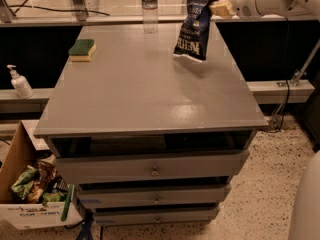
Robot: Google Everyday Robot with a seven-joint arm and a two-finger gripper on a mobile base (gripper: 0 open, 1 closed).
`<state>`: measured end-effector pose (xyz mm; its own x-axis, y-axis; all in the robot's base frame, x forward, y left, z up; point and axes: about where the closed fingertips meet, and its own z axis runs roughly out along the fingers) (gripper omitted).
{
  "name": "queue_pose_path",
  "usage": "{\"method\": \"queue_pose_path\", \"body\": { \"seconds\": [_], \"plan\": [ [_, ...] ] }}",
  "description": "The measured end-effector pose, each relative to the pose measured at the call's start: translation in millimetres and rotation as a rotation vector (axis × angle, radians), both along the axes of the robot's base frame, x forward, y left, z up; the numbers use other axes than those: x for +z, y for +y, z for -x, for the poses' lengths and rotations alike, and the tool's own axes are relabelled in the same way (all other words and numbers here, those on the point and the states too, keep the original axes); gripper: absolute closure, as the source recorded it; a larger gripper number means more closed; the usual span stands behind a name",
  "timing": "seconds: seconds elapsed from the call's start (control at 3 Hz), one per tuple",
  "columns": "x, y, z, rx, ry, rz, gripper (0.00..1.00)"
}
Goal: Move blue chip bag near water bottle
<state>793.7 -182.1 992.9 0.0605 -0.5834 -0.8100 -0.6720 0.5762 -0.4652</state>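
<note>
The blue chip bag hangs upright from its top edge, its bottom just above or touching the far right part of the grey table. My gripper comes in from the upper right and is shut on the bag's top corner. The water bottle stands upright at the table's far edge, a short way to the left of the bag.
A green and yellow sponge lies at the far left of the table. A white pump-top dispenser stands on a low ledge to the left. A cardboard box of snack bags sits on the floor at the lower left. Drawers are below the tabletop.
</note>
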Motion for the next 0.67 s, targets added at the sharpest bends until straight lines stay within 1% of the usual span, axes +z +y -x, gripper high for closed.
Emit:
{"method": "queue_pose_path", "body": {
  "seconds": [0.33,0.67],
  "plan": [
    [-7,3,-3,-0.001,0.0,0.005,1.0],
    [-24,7,-18,-0.038,-0.016,0.012,1.0]
  ]
}}
